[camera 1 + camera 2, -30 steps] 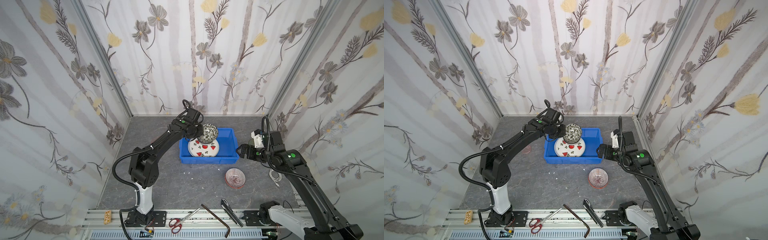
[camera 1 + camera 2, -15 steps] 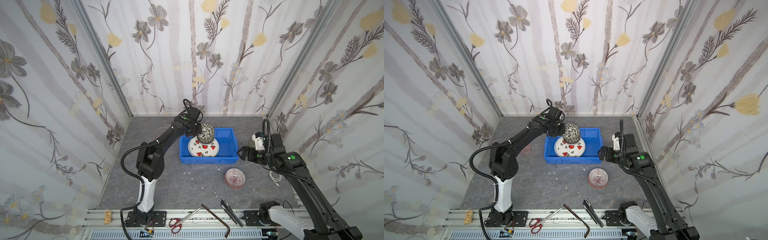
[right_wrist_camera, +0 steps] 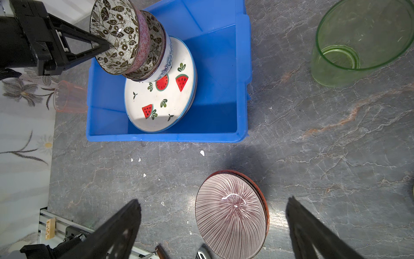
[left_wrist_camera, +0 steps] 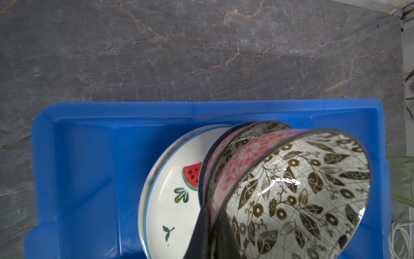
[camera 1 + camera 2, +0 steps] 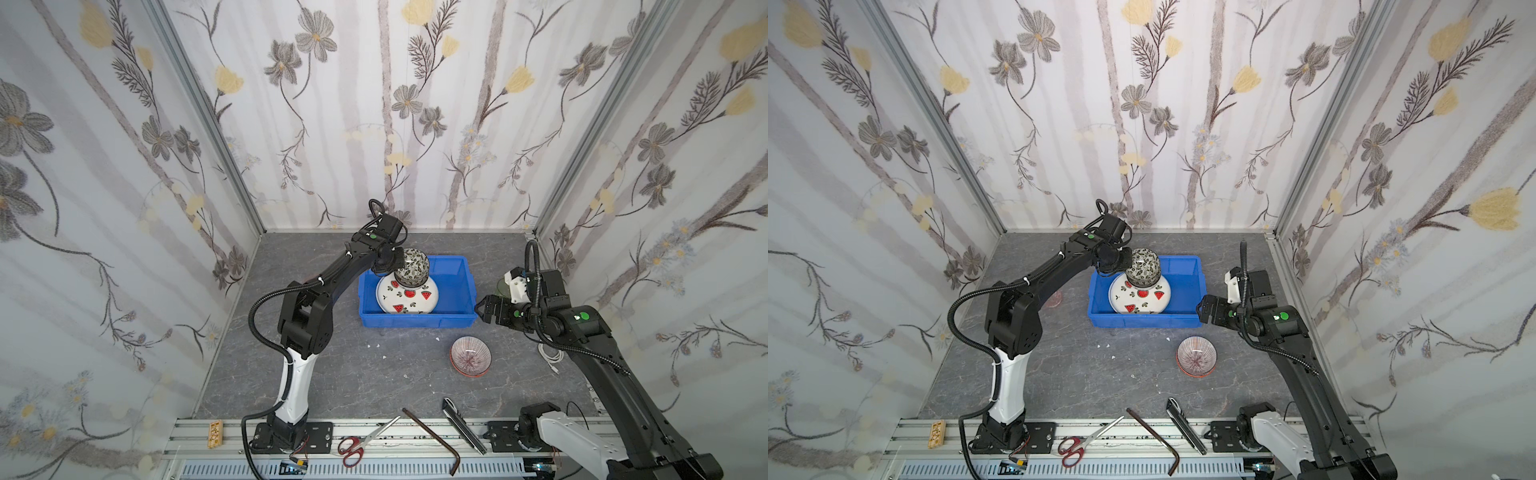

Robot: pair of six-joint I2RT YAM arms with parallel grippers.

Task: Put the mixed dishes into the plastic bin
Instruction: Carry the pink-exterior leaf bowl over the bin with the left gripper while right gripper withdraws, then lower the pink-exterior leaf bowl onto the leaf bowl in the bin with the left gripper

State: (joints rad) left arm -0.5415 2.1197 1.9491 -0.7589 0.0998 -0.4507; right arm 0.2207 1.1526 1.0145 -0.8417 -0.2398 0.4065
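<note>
In a top view, leaves a pinkish tumbler (image 5: 1054,298) standing left of the plastic bin (image 5: 453,318). Over the bin's left half, pinches the rim of the black leafy bowl (image 5: 411,266) in the narrowly closed left gripper (image 5: 388,266), tilting it onto the bowl stack (image 3: 156,65) on the watermelon plate (image 5: 409,297) inside the bin, probably to nest it and save room. Just right of the bin, holds the right gripper (image 5: 483,309) spread wide and empty, seemingly aimed at the striped bowl (image 5: 471,356) on the table (image 5: 332,374) before the bin's right corner.
</note>
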